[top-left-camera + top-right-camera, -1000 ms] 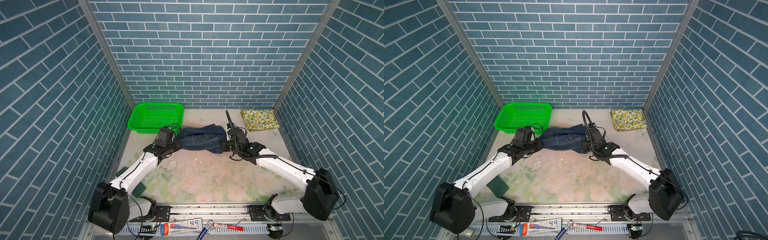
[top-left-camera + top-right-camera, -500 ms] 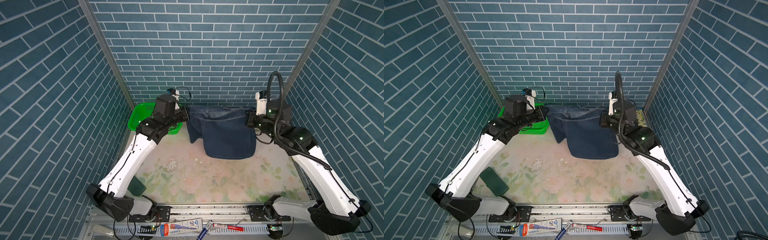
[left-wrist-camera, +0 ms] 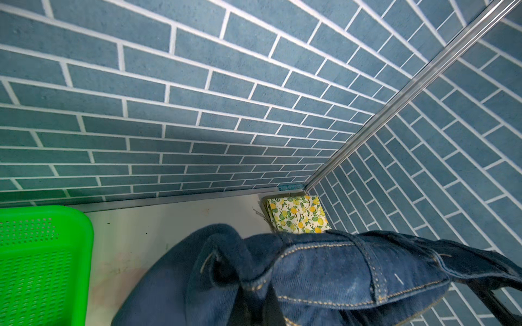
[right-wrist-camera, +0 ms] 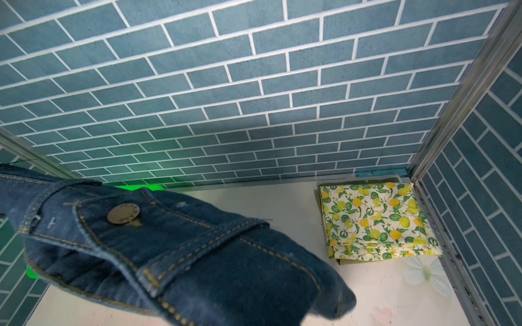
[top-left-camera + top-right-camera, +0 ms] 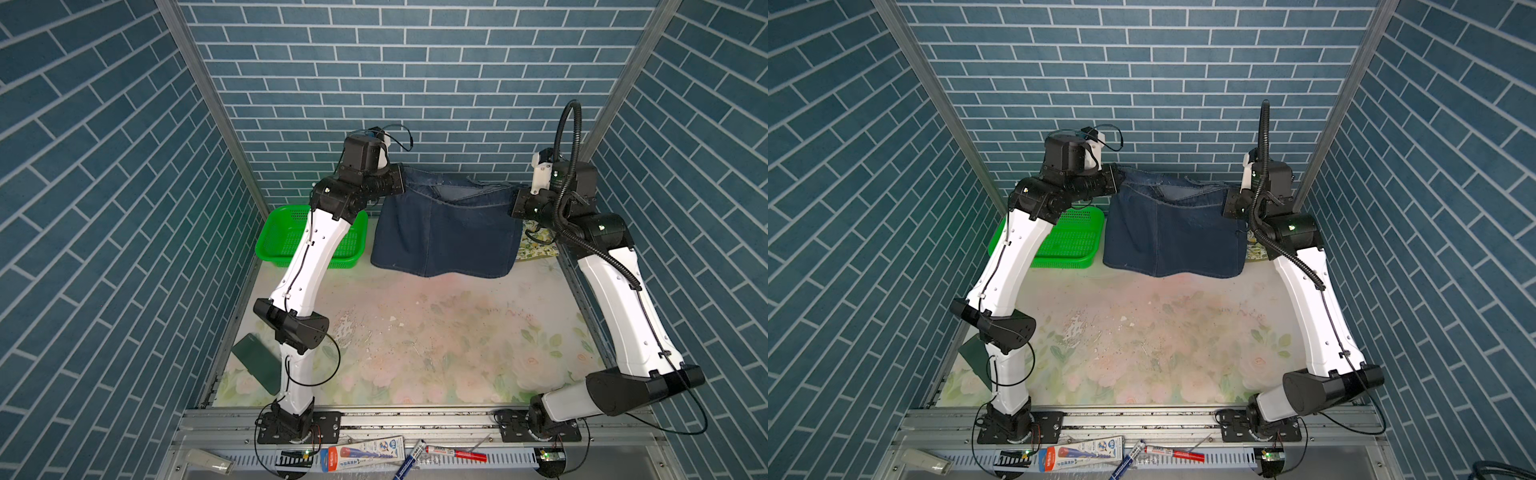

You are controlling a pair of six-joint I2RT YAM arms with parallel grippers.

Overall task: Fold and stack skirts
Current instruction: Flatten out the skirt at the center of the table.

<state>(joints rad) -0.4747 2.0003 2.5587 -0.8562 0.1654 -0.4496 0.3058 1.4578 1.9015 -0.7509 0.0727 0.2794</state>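
Denim skirt (image 5: 444, 232) (image 5: 1173, 237): dark navy, hung by the waistband between both grippers, raised over the back half of the table (image 5: 436, 332). Waistband sagging slightly in the middle, back panel facing the cameras, hem hanging level; hem touching the table or clear of it, cannot tell. Yellow stitching along the waistband in the left wrist view (image 3: 339, 271); round metal button (image 4: 123, 213) on the band in the right wrist view.

Left gripper (image 5: 400, 185) (image 5: 1115, 179): fingers pressed together, pinching one end of the waistband; tips buried in the cloth.

Right gripper (image 5: 515, 203) (image 5: 1227, 205): fingers likewise pressed together, pinching the other end of the waistband; tips hidden in the cloth.

Lemon skirt (image 4: 375, 220) (image 3: 298, 216): cream with lemons and leaves, folded to a square, lying flat in the back right corner of the table, partly hidden behind the denim in both top views (image 5: 536, 245) (image 5: 1254, 249).

Basket (image 5: 286, 237) (image 5: 1073, 241): green mesh, in the back left corner of the table, partly behind the left arm.

Dark green flat item (image 5: 257, 368): at the left edge, near the front.
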